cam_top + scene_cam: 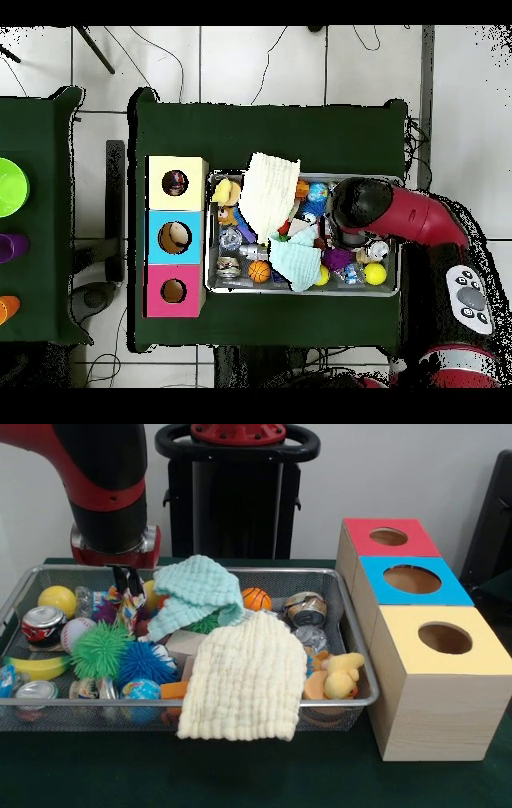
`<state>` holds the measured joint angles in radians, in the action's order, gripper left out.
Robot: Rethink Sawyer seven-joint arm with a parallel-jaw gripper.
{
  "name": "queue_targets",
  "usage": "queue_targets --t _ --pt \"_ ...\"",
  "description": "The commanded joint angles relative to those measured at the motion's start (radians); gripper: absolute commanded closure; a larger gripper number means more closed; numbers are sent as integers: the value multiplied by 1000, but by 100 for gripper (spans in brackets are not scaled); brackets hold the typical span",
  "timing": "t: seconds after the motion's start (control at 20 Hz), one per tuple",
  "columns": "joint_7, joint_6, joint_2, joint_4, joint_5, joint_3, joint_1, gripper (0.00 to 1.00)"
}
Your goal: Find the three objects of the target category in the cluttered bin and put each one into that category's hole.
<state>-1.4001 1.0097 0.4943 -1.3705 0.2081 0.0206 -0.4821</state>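
Observation:
A wire mesh bin holds a jumble of toys, cans and cloths. My gripper reaches down into its far left part, beside a mint cloth and above a green spiky ball. In the overhead view the arm's wrist covers the gripper. A cream cloth hangs over the bin's front rim. To the right stand three boxes with round holes on top: red, blue and yellow.
Also in the bin are a mini basketball, a crushed can, a red can, a yellow ball, a blue spiky ball, a banana and a plush duck. The cloths hide whatever lies beneath them.

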Motion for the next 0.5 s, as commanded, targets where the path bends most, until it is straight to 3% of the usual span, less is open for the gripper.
queue_targets --t 0.05,0.5 --pt "-89 134 44 7 -34 -40 17 100" --pt "-110 195 72 23 -40 -28 41 100"
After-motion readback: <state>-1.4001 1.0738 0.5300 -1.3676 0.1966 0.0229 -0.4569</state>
